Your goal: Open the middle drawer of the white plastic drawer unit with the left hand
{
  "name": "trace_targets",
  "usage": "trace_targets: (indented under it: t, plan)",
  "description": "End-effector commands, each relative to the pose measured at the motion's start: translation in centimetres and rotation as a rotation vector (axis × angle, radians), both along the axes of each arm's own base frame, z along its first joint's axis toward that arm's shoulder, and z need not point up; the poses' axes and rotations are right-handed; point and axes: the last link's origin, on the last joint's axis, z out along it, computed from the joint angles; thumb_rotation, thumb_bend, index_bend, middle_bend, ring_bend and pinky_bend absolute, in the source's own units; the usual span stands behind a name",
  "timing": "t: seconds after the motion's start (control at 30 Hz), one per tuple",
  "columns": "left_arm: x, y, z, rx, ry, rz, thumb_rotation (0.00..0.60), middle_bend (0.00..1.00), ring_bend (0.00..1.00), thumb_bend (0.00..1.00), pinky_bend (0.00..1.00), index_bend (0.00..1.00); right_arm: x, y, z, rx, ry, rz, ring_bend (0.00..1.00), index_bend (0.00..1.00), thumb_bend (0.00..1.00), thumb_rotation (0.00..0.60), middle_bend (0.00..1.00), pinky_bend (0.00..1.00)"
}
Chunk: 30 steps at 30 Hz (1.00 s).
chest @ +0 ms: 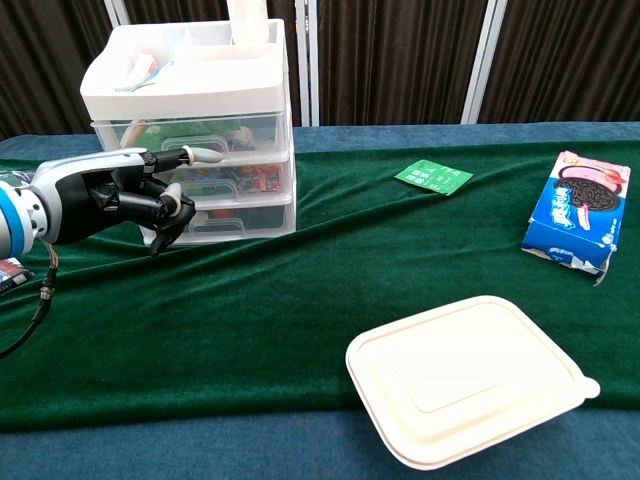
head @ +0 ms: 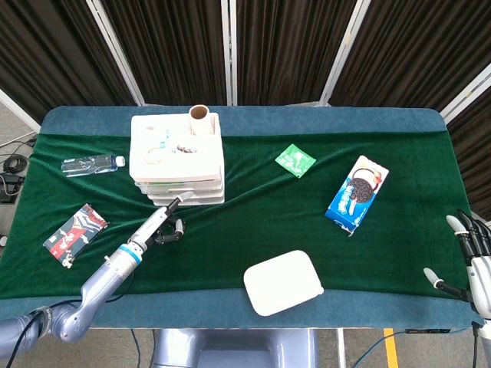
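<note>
The white plastic drawer unit (head: pixel 176 157) (chest: pixel 190 100) stands at the back left of the green cloth, its three clear drawers all looking shut. The middle drawer (chest: pixel 255 178) shows red and mixed contents. My left hand (head: pixel 165 226) (chest: pixel 110 195) hovers just in front of the unit. One finger points at the seam above the middle drawer, the other fingers are curled in, and it holds nothing. Whether the fingertip touches the drawer front I cannot tell. My right hand (head: pixel 472 257) hangs off the table's right edge with fingers spread.
A paper tube (head: pixel 200 116) (chest: pixel 248 20) stands on the unit's top tray. A water bottle (head: pixel 90 164) and a snack packet (head: pixel 75 232) lie to the left. A green packet (head: pixel 295 160), a blue cookie box (head: pixel 357 193) and a white lidded container (head: pixel 283 281) occupy the right half.
</note>
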Motion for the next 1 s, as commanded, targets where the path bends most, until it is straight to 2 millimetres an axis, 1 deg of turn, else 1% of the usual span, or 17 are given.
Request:
trace_targets:
  t: [0.03, 0.3, 0.63, 1.0]
  plan:
    - [-0.1, 0.0, 0.0, 0.002, -0.002, 0.005, 0.600, 0.77, 0.63, 0.88, 0.66, 0.00, 0.0, 0.0, 0.0, -0.001, 0.000, 0.001, 0.00, 0.05, 0.08, 0.600, 0.00, 0.00]
    - [-0.4, 0.4, 0.0, 0.020, -0.005, 0.019, 0.600, 0.77, 0.63, 0.88, 0.66, 0.00, 0.0, 0.0, 0.0, -0.001, 0.000, 0.000, 0.00, 0.05, 0.08, 0.600, 0.00, 0.00]
    - [-0.1, 1.1, -0.7, 0.021, -0.010, 0.036, 0.600, 0.77, 0.63, 0.88, 0.66, 0.00, -0.1, -0.1, 0.1, 0.000, -0.003, -0.004, 0.00, 0.05, 0.08, 0.600, 0.00, 0.00]
    - [0.5, 1.5, -0.8, 0.017, -0.020, 0.041, 0.600, 0.77, 0.63, 0.88, 0.66, 0.00, -0.1, -0.1, 0.0, 0.003, -0.001, -0.004, 0.00, 0.05, 0.08, 0.600, 0.00, 0.00]
